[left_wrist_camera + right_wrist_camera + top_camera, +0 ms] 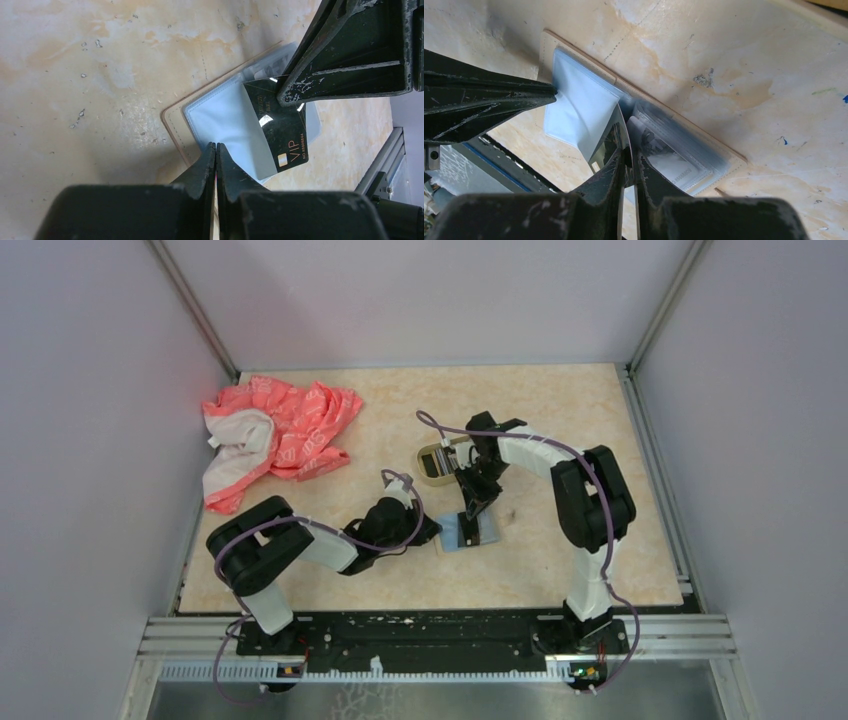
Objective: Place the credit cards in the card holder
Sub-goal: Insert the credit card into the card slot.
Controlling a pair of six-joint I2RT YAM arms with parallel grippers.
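Note:
The card holder (480,533) is a tan-edged booklet of pale blue plastic sleeves (220,112), lying flat between the two arms. My left gripper (216,146) is shut on the edge of one sleeve (579,107) and holds it lifted. A black VIP credit card (282,132) stands tilted at that sleeve's mouth, and my right gripper (629,156) is just opening at its upper edge. In the top view, the right gripper (470,508) points down over the holder and the left gripper (437,533) touches its left edge. Further cards show inside the other sleeves (674,162).
A small gold-rimmed tin (437,462) with card edges in it stands just behind the holder, under the right arm. A pink and white cloth (275,435) lies crumpled at the back left. The metal rail (387,160) runs along the table's near edge.

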